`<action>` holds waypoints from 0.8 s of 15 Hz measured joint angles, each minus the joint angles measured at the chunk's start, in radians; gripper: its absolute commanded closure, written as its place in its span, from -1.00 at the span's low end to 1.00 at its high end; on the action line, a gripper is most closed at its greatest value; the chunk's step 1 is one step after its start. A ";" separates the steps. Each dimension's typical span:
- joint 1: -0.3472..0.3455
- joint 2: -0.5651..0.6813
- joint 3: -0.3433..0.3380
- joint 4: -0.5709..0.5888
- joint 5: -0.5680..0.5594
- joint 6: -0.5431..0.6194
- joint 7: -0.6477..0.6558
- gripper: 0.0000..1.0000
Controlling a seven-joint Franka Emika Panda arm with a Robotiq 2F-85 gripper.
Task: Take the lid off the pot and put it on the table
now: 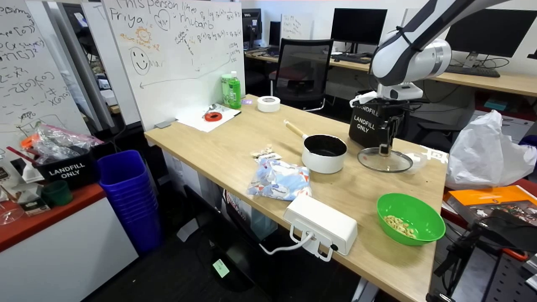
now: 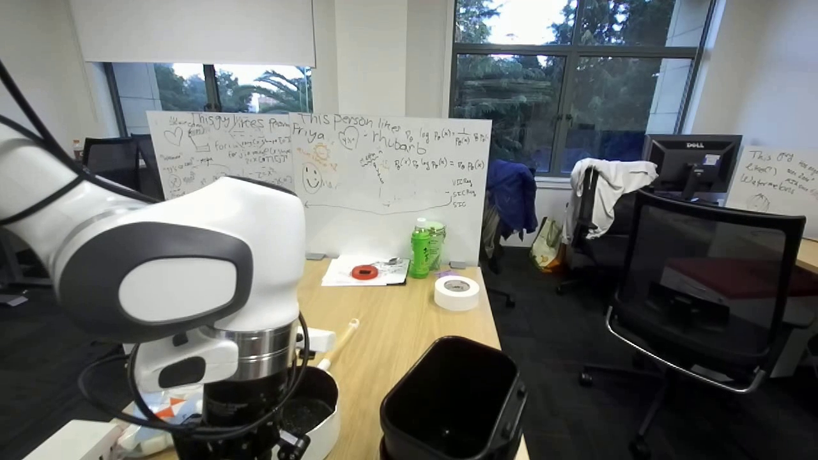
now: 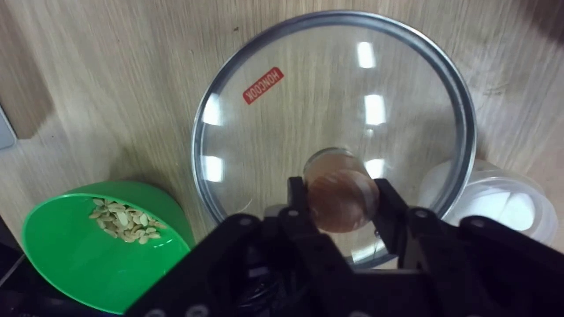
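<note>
Glass lid [image 1: 377, 163], right of centre in an exterior view, is off the pot [image 1: 324, 162]; gripper [image 3: 339, 187] drawn in to knob [image 3: 341, 207] width, holding it. Judged step: placing. Next: clear small bowl [image 3: 544, 220], lower to table [image 1: 352, 193], release.

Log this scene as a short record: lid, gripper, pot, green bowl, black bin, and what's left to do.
lid: see-through, off the pot; whether it touches the table is unclear
gripper: closed on the lid's knob
pot: uncovered, white outside, dark inside
green bowl: upright, holding pale nuts
black bin: on the table, marked LANDFILL ONLY
left to do: probably settle the lid on the table and release it
</note>
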 measured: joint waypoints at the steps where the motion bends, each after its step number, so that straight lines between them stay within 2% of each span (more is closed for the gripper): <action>1: 0.000 0.000 0.001 -0.002 -0.025 0.000 -0.013 0.70; 7: -0.005 0.000 0.008 -0.003 -0.125 -0.001 -0.249 0.70; 8: -0.007 0.000 0.012 -0.003 -0.129 -0.001 -0.298 0.20; 10: -0.015 -0.004 0.027 -0.002 -0.128 -0.002 -0.380 0.20; 12: -0.019 -0.010 0.032 -0.002 -0.128 -0.004 -0.402 0.20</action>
